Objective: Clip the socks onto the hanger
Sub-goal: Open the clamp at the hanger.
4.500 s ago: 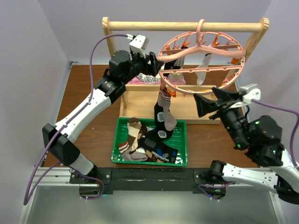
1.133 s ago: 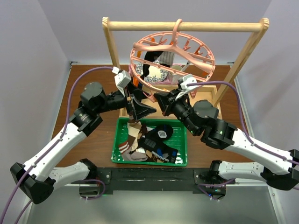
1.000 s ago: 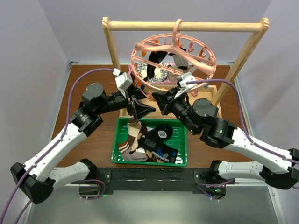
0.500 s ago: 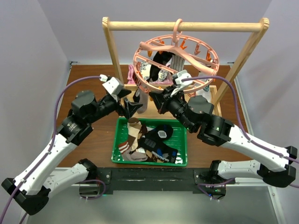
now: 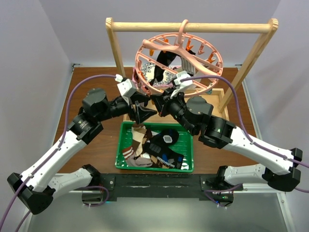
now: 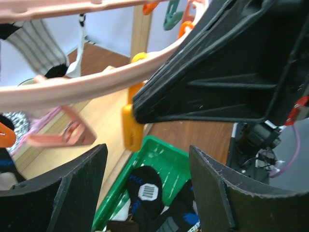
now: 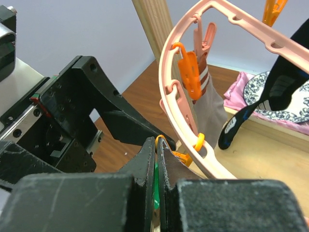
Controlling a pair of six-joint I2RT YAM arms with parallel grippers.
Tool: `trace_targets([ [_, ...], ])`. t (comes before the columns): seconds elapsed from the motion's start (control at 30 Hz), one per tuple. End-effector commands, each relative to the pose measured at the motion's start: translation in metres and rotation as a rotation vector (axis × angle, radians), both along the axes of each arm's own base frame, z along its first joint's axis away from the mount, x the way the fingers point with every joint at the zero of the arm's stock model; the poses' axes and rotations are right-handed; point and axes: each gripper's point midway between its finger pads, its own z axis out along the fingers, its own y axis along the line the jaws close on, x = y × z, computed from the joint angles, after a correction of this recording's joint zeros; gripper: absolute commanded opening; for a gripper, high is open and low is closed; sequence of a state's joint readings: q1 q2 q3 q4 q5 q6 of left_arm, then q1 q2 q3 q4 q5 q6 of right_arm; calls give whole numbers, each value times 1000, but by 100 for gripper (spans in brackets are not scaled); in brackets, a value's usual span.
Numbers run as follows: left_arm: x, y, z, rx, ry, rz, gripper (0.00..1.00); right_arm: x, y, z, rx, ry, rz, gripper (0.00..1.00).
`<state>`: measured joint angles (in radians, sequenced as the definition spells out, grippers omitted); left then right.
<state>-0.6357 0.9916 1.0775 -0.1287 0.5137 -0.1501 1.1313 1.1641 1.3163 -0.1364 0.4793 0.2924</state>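
The pink ring hanger [image 5: 213, 60] hangs tilted from the wooden rack's bar. A black sock [image 7: 270, 94] and a brown sock with white stripes [image 7: 212, 108] hang from its clips. My right gripper [image 7: 157, 142] is shut beside an orange clip [image 7: 182, 156] at the ring's near rim [image 7: 170, 104]. My left gripper [image 6: 145, 193] is open with nothing between its fingers. It sits just under that same clip [image 6: 131, 128], facing the right gripper [image 5: 155, 103]. More socks [image 5: 164, 145] lie in the green tray [image 5: 188, 166] below the left gripper [image 5: 146, 110].
The light wooden rack [image 5: 193, 26] stands across the back, its posts either side of the ring. A pink cloth [image 7: 236, 96] lies on the rack's base board. Both arms crowd the space above the tray's far edge. Brown table [image 5: 96, 82] shows left and right.
The left gripper has moved back toward the robot and its jaws have stayed open. The right gripper has shifted left, and the ring has tilted and swung.
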Motion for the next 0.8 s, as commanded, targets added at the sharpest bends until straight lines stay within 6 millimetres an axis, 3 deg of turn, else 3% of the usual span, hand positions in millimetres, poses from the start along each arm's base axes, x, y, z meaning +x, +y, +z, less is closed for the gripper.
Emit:
trace_targets([
  [0.0, -10, -11, 38, -94, -72, -85, 72, 1, 2, 19, 51, -5, 3, 0],
  [0.03, -9, -13, 46, -118, -104, -87, 69, 1, 3, 21, 56, -6, 6, 0],
  [0.17, -5, -19, 47, -136, -99, -99, 59, 0, 6, 20, 58, -3, 19, 0],
  [0.33, -6, -24, 45, -150, -103, -128, 32, -3, 6, 19, 61, 0, 31, 0],
  [0.5, -7, -26, 41, -153, -76, -143, 27, -6, 5, 22, 75, -12, 45, 0],
  [0.6, -7, -24, 43, -163, -72, -141, 25, -6, 4, 22, 74, -21, 46, 11],
  [0.63, -7, -24, 45, -167, -75, -141, 25, -6, 3, 22, 70, -25, 42, 24],
  [0.73, -5, -19, 45, -164, -66, -123, 24, -6, -10, 26, 68, -42, 12, 50],
  [0.77, -4, -18, 45, -163, -66, -115, 24, -6, -16, 27, 65, -50, -1, 52],
])
